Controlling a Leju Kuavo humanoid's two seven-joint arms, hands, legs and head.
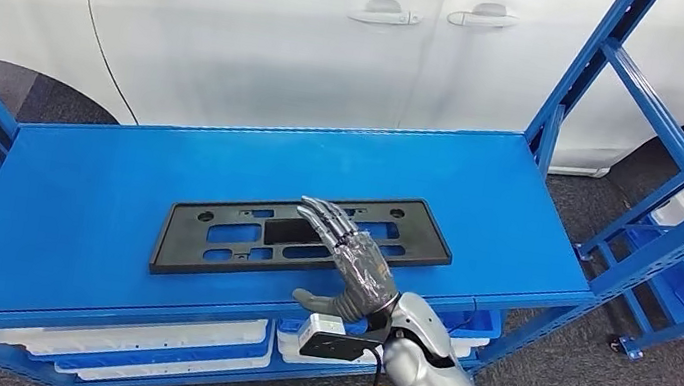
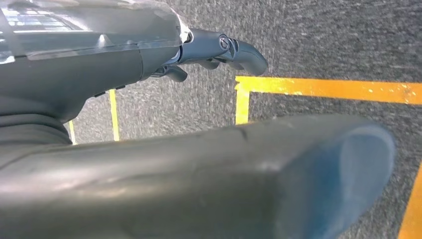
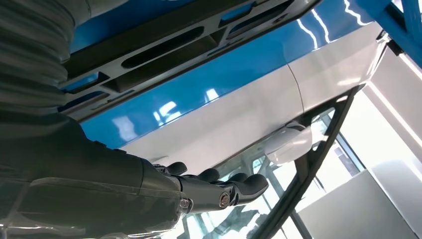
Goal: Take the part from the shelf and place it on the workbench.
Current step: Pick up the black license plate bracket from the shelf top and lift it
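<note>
The black plastic part (image 1: 304, 236) is lying flat on the blue shelf (image 1: 113, 211), near the front edge and slightly toward the right corner. The right hand (image 1: 349, 260) is being held over the part's right-of-middle portion with fingers extended and spread, nothing being gripped; whether the fingertips are touching the part cannot be told. The left hand (image 2: 219, 50) is hanging over the grey floor (image 2: 323, 45), fingers extended and holding nothing as far as can be seen.

The part is judged to be wide, thin and flat against the shelf, so little edge is being offered to the fingers. If it is being pressed from above, it could be pushed back across the smooth shelf rather than lifted; if gripped off-centre, it could tilt and slip out.

The part's section beneath the hand is being hidden, and in the right wrist view the thumb's position is being obscured.
</note>
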